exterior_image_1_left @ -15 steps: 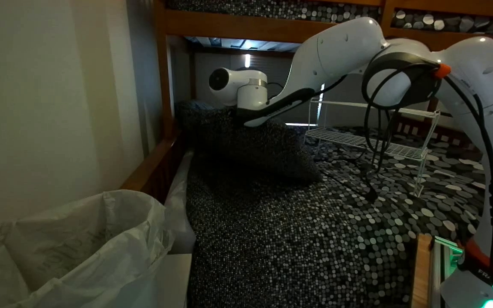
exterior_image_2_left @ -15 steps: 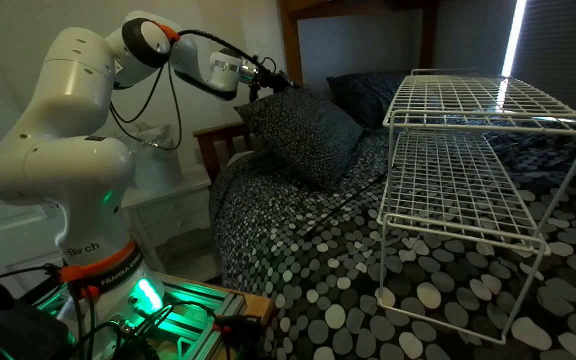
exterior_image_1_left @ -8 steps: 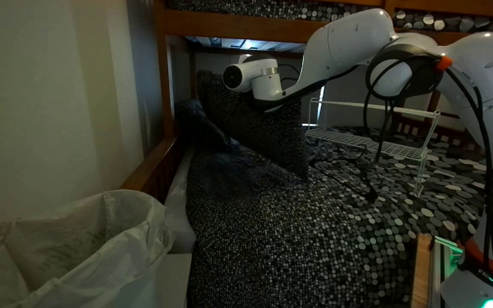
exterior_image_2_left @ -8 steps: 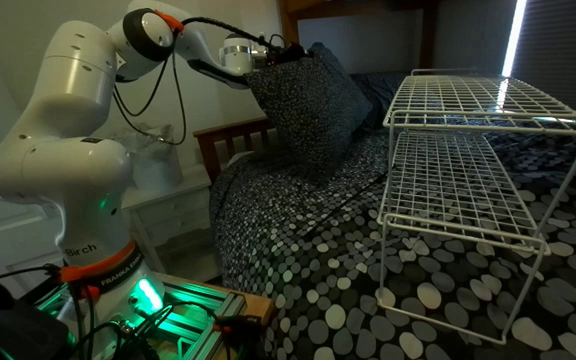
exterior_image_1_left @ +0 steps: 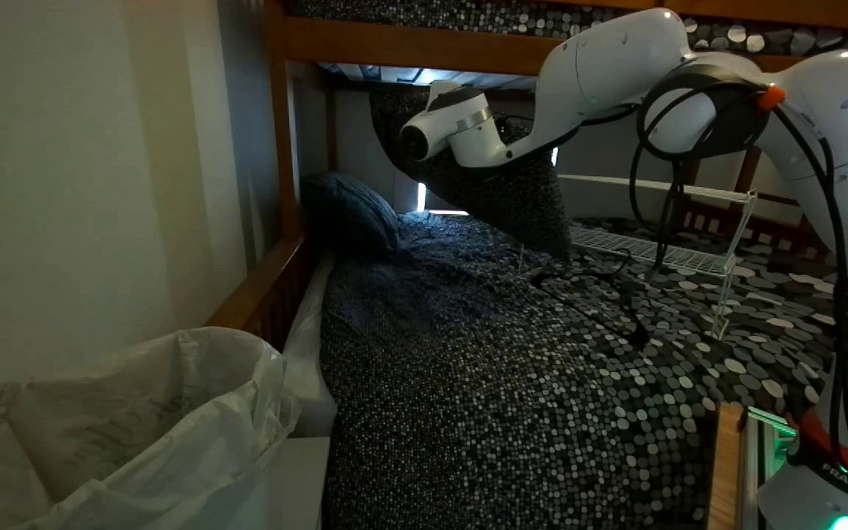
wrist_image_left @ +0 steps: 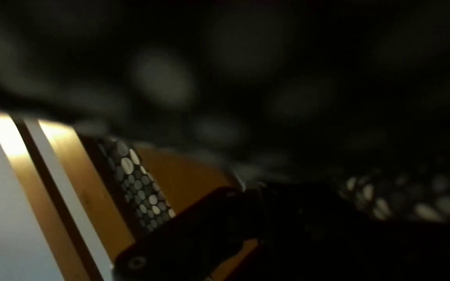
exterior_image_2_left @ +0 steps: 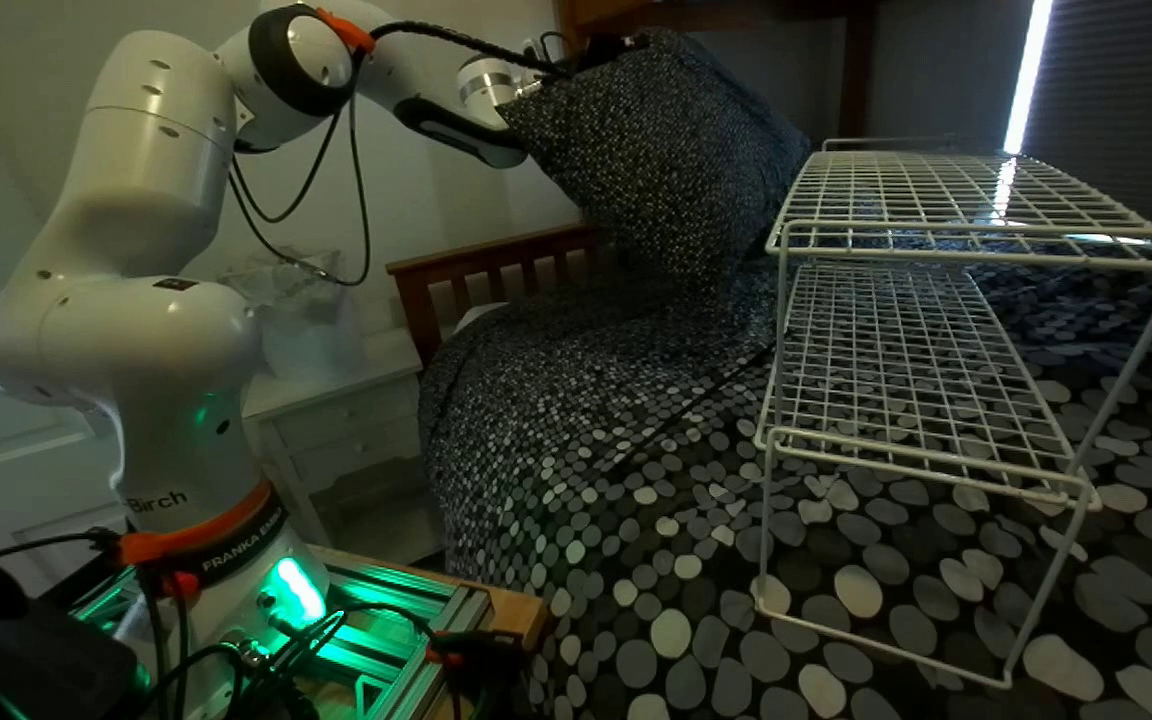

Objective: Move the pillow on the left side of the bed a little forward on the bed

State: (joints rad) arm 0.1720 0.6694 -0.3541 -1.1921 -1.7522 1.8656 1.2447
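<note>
Dimly lit, the bed (exterior_image_2_left: 626, 520) stretched beneath the pillow (exterior_image_2_left: 676, 150), which hung left of the wire rack (exterior_image_2_left: 926, 370), pinched near its top by the claw (exterior_image_2_left: 606, 50). Probably soft, light and floppy, it called for a deep edge hold. An exterior view showed a second pillow (exterior_image_1_left: 350, 213), unseen in the wrist view.

And there hung the pillow (exterior_image_2_left: 681, 165), dark and finely speckled, steeply tilted, held by its upper edge over the dark, spotted bed (exterior_image_2_left: 586, 430); whether its lowest corner brushed the bed, no view could tell!
</note>
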